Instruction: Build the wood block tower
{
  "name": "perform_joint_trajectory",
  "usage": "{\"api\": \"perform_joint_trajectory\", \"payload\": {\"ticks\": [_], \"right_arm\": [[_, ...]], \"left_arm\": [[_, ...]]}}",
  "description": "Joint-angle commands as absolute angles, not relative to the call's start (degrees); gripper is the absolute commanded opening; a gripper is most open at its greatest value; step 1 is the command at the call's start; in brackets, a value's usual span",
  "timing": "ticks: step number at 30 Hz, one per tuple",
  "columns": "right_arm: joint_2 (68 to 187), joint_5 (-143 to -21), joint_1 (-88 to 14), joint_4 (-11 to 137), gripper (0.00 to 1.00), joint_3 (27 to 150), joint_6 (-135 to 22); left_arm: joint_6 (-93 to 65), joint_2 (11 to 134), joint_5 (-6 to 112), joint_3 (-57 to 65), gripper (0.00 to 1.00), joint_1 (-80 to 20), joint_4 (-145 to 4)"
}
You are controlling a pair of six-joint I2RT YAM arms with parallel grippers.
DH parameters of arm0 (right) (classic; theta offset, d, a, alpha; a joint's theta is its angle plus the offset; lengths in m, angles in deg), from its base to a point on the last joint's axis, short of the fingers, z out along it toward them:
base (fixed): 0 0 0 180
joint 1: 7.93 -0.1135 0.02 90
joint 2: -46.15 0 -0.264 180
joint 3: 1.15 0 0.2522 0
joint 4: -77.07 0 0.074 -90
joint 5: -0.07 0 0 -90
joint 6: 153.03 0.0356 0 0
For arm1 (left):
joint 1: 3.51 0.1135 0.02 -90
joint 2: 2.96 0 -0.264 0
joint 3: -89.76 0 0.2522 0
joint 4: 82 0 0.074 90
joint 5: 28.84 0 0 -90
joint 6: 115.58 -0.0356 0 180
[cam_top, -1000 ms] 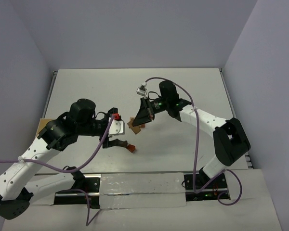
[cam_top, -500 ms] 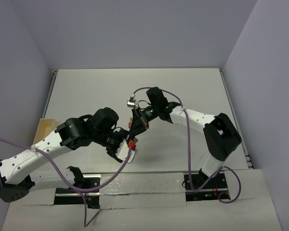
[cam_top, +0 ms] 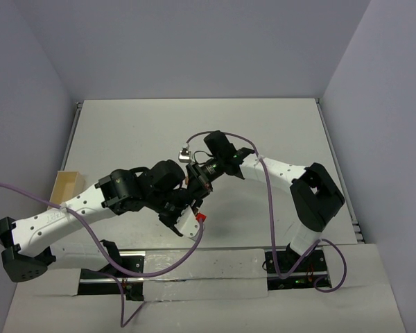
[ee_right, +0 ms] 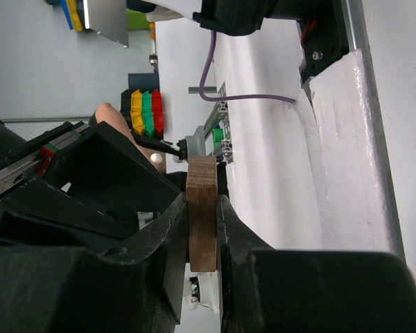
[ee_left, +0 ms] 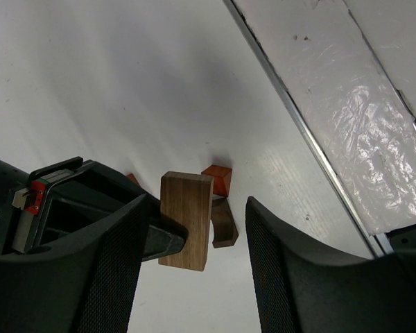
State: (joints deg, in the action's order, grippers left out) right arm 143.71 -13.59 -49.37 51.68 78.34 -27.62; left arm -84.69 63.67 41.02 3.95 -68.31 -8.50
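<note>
Top: both arms meet mid-table. The left gripper [cam_top: 188,207] and right gripper [cam_top: 197,184] cover the blocks, and the jaws are unreadable here. Pale wooden tray [cam_top: 68,186] at the left edge, partly behind the left arm.

Left wrist: mid-brown wooden cuboid block [ee_left: 187,220] stands upright between the left jaws, which are wide with a gap on each side. Behind it on the white table [ee_left: 90,83], a reddish-orange block [ee_left: 218,179] sits just beside a dark brown block [ee_left: 224,223].

Right wrist: right jaws pinch the cuboid; its lower end is visible.
</note>
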Motion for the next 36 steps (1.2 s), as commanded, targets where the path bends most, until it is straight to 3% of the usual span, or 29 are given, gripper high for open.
{"api": "perform_joint_trajectory", "payload": {"ticks": [1,19,36], "right_arm": [[143.90,-14.47,-49.96,49.30,0.00,81.27,-29.27],[145.48,-15.60,-50.30,45.89,0.00,83.50,-30.41],[145.47,-17.76,-50.64,39.43,0.00,85.19,-36.89]], "left_arm": [[-84.47,64.45,44.63,3.10,0.64,-69.17,-9.32],[-85.51,67.29,46.77,3.59,0.61,-69.97,-8.93],[-85.00,68.41,49.27,4.89,0.45,-70.31,-8.80]]}}
